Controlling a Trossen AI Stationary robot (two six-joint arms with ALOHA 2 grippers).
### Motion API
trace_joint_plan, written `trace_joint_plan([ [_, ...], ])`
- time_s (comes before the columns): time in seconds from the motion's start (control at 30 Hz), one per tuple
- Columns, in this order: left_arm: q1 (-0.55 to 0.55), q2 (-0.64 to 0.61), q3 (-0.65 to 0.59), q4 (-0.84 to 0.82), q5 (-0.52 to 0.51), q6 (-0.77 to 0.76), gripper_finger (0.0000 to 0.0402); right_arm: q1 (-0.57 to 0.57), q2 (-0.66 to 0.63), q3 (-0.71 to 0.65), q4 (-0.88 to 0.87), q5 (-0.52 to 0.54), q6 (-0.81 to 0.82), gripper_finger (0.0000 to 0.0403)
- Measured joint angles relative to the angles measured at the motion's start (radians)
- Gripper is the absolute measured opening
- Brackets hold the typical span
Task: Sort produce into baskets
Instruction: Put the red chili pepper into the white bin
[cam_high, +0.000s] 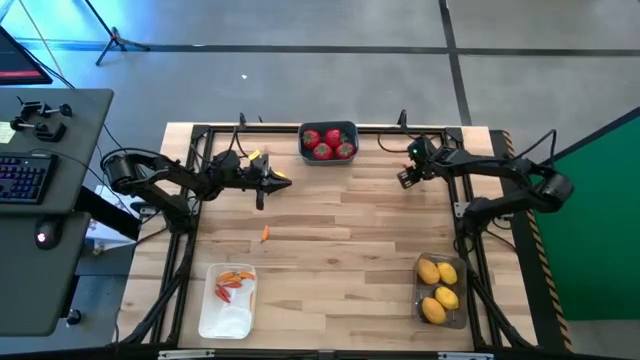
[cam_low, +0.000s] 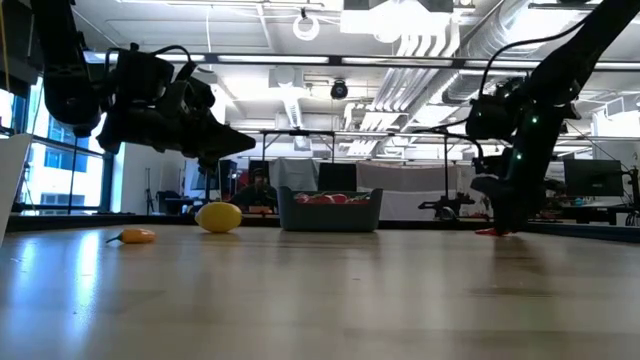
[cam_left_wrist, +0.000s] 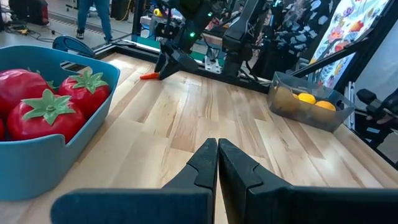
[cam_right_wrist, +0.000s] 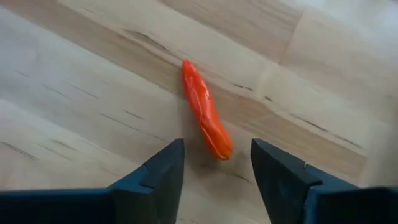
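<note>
My right gripper (cam_right_wrist: 214, 163) is open and points down at the far right of the table (cam_high: 405, 180). A thin red pepper piece (cam_right_wrist: 205, 115) lies flat on the wood, its near end between the two fingers with a gap on each side. My left gripper (cam_left_wrist: 217, 146) is shut and empty, held level above the table at the far left (cam_high: 283, 181). A yellow lemon (cam_high: 258, 157) rests on the table beside it. A small orange pepper piece (cam_high: 265, 233) lies on the wood nearer the middle. The dark blue basket (cam_high: 328, 128) at the far edge holds red tomatoes.
A white basket (cam_high: 210, 320) with pepper pieces stands at the near left. A smoky translucent basket (cam_high: 460, 322) with lemons stands at the near right. Black frame rails (cam_high: 190, 200) run along the table's sides. Bare wood lies between the baskets.
</note>
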Motion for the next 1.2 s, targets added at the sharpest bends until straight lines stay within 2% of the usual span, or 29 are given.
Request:
trace_joint_plan([
  [0.17, 0.0, 0.0, 0.0, -0.001, 0.0, 0.008, 0.0, -0.02, 0.026, -0.013, 0.044, -0.018, -0.013, 0.0135],
  [0.4, 0.033, 0.0, -0.002, 0.023, -0.01, -0.036, 0.0, -0.003, 0.026, 0.003, 0.036, -0.063, -0.049, 0.0014],
  [0.5, 0.057, 0.0, -0.002, 0.028, -0.009, -0.036, 0.0, 0.047, 0.011, 0.03, 0.022, -0.09, -0.037, 0.0017],
  [0.67, 0.092, 0.0, -0.002, 0.031, -0.01, -0.034, 0.0, 0.237, -0.002, 0.056, 0.061, -0.117, 0.048, 0.0011],
  [0.83, 0.103, 0.0, -0.002, 0.031, -0.02, -0.026, 0.0, 0.486, 0.004, 0.058, 0.256, -0.104, 0.128, 0.0005],
  [0.93, 0.103, 0.0, -0.002, 0.03, -0.027, -0.026, 0.0, 0.623, 0.017, 0.058, 0.415, -0.061, 0.176, 0.0003],
  [1.07, 0.103, 0.0, -0.002, 0.03, -0.034, -0.026, 0.0, 0.773, 0.096, 0.091, 0.61, -0.009, 0.191, 0.0002],
  [1.2, 0.101, 0.0, -0.002, 0.03, -0.034, -0.026, 0.0, 0.87, 0.252, 0.207, 0.682, 0.045, 0.169, 0.0001],
])
